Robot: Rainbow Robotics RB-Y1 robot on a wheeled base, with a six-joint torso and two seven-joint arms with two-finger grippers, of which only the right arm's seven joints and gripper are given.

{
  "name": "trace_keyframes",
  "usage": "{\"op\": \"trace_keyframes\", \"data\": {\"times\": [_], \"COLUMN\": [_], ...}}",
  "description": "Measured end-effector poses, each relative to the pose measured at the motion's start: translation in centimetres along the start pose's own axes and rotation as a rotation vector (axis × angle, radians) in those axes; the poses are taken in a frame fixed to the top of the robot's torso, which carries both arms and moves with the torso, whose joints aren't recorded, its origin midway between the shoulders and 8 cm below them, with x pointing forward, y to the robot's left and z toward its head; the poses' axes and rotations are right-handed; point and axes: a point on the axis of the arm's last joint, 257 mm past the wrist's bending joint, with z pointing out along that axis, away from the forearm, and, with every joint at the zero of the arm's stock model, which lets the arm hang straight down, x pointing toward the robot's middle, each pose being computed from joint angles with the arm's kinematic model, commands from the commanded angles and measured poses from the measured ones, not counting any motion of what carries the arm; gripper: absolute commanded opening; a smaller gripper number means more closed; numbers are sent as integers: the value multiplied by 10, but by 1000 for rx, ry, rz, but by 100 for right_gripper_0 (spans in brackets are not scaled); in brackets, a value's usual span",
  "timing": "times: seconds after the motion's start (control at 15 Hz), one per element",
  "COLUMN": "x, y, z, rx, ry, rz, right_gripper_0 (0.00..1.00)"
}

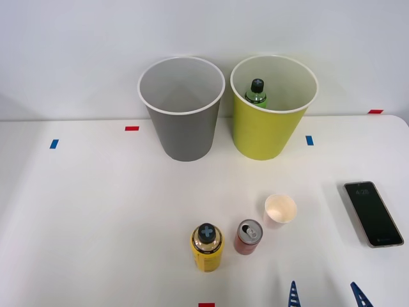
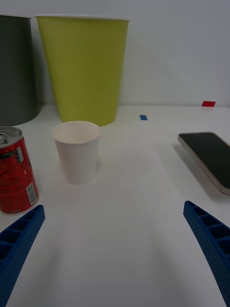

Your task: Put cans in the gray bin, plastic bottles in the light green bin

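Cans and bottles on white table (image 1: 96,211), right gripper (image 1: 324,295) spread apart, empty.
Left to right: tapered gray bin (image 1: 183,121); yellow bottle (image 1: 206,247) with black cap; red can (image 1: 248,236), silver pull-tab top, standing near front edge; light green bin (image 1: 268,125) holding green plastic bottle (image 1: 256,93); pale paper cup (image 1: 280,210); glossy phone (image 1: 373,213). Can's print was unreadable.

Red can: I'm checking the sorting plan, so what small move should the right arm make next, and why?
Probably shift the open right end effector toward the robot's left to centre on the red can. The can stands upright on the table, the gray bin looks empty, and the green bottle already sits in the light green bin.
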Motion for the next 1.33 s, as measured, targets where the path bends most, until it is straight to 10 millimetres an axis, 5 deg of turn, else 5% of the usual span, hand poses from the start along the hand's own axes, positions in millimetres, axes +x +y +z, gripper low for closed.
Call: {"op": "trace_keyframes", "data": {"times": [1.33], "x": [0], "y": [0], "z": [0], "rx": [0], "ry": [0], "rz": [0], "right_gripper_0": [100]}}
